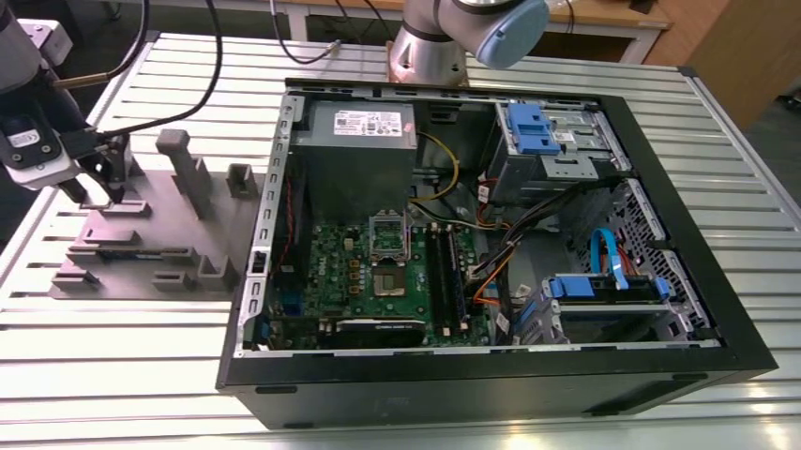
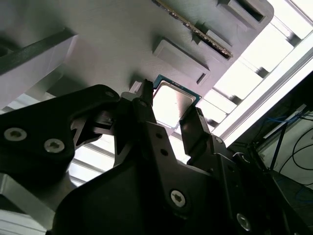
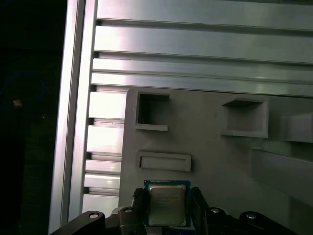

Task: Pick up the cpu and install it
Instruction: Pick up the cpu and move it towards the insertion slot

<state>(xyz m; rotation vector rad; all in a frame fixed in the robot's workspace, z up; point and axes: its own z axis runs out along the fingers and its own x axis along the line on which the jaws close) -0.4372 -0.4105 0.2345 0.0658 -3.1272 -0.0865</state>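
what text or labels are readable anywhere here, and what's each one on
Nothing can be read as text.
white label on the grey box: print too small to read.
cpu top: faint print, too blurred to read.
white sticker on the wrist housing: too small to read.

Slatted aluminium table [image 1: 150,375] — grey holder tray [image 1: 138,244] toward exterior view's left, open computer case [image 1: 501,380] beside it.

glossy metal cpu [image 3: 167,205], matt plastic fixture [image 3: 210,147]
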